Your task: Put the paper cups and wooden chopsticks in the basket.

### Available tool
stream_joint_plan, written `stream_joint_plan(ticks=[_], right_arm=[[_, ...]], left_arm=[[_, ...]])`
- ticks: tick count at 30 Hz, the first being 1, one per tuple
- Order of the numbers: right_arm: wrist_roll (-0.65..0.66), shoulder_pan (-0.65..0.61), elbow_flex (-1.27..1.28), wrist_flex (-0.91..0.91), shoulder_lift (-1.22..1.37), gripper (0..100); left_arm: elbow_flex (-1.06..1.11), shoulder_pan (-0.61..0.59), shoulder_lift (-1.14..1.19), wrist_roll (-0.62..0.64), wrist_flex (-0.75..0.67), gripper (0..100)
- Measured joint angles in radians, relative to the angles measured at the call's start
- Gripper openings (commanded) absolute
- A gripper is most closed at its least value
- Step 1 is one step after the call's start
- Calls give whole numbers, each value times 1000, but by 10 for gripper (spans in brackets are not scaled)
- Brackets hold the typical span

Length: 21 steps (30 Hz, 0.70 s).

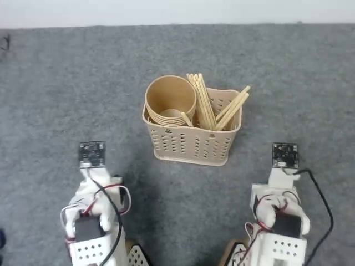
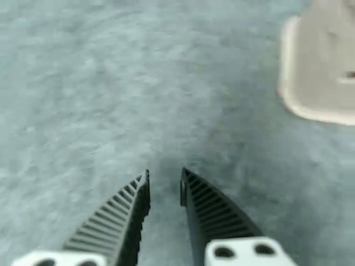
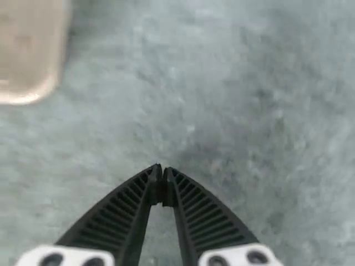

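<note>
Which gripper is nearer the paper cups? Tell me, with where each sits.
Left. The left gripper is on the side of the basket where the paper cups stand; the right gripper is on the side with the chopsticks, farther off.

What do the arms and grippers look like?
The left arm and right arm have white bodies with red, black and white wires and a dark square board. A black cable loops by the right arm. The left gripper and right gripper are black, ridged, tapering.

A grey, carpet-like felt covered the desk (image 1: 50,83) from edge to edge. Along its far side ran a pale, plain strip (image 1: 177,11). Light fell evenly, leaving soft shadows.
</note>
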Motion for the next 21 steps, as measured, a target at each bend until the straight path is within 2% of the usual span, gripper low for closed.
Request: stream_joint_plan(ticks=[3,9,21], right_arm=[[0,-8,3,-12,-11,6],[0,-124,5,-14,3,6],[0,-137,5,-14,3,6]], left_arm=[[0,-31,0,0,0,83],[0,63,0,0,0,83],[0,78,0,0,0,83]])
